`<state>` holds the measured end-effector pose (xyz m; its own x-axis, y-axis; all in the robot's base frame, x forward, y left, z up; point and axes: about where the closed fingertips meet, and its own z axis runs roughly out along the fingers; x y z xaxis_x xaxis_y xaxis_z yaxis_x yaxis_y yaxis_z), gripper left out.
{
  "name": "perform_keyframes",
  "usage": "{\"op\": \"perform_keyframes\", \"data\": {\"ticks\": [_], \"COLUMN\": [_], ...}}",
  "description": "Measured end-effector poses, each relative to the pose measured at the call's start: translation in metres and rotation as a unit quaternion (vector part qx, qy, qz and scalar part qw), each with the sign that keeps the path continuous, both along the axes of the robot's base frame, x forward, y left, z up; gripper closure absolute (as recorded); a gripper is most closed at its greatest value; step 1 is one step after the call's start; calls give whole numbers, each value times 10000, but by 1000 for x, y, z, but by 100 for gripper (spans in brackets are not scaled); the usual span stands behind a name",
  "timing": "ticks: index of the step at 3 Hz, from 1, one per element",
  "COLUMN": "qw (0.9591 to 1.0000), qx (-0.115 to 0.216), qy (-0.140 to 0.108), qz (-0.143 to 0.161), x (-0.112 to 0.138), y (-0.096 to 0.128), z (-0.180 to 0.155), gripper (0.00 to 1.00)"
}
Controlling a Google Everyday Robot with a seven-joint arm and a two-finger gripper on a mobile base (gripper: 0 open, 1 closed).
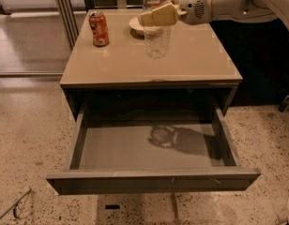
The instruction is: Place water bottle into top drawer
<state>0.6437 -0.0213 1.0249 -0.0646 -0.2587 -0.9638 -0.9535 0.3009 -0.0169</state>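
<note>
Tool (157,14) (holding water bottle (156,42)) hangs above top drawer (149,181).

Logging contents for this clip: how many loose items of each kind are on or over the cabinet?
Bottle: 1, held aloft in the gripper, upper centre
Can: 1
Bowl: 1
Total: 3

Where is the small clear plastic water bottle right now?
Upper centre of the camera view: the clear water bottle is gripped by the cream gripper over the tan cabinet top, right of the orange soda can.
</note>
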Motion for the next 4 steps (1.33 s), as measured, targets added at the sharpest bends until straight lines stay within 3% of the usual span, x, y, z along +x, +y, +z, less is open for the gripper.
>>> {"op": "perform_keyframes", "data": {"ticks": [1,2,3,4], "qw": [9999,9979,9967,9968], "qx": [87,417,318,318], "qy": [10,319,600,599], "qz": [-57,-389,-441,-431], "x": [-48,-81,-91,-91], "y": [3,1,1,2], "z": [7,-8,-42,-42], "gripper": [100,100,100,100]}}
